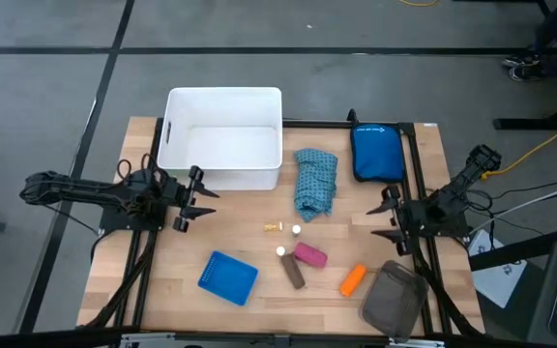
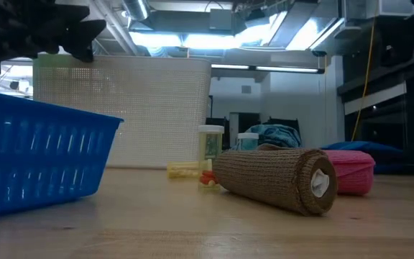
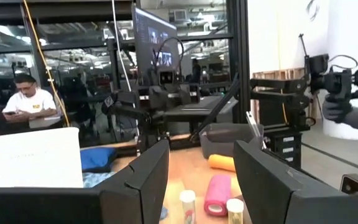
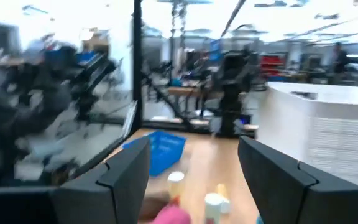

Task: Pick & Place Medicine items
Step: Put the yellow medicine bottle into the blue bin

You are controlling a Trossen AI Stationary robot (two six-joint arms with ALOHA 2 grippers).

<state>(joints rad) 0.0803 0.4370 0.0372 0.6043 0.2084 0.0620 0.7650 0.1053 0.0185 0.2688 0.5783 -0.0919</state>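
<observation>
The medicine items lie mid-table in the high view. They are a pink roll [image 1: 309,255], a dark brown roll [image 1: 294,272], an orange tube [image 1: 353,279], two small white vials [image 1: 297,231] [image 1: 280,251] and a yellowish bit [image 1: 274,227]. In the low view the brown roll [image 2: 275,180] lies on its side in front of the pink roll [image 2: 352,173]. My left gripper [image 1: 199,201] [image 3: 201,180] hovers open left of them, beside the white bin. My right gripper [image 1: 380,220] [image 4: 194,180] hovers open to their right. Each one points at the items.
A white bin [image 1: 222,135] stands at the far side. A teal cloth [image 1: 315,181] and a blue pouch [image 1: 377,153] lie right of it. A small blue basket [image 1: 228,277] sits near-left, and a grey container [image 1: 395,298] near-right. A seated person [image 3: 27,99] shows beyond the table.
</observation>
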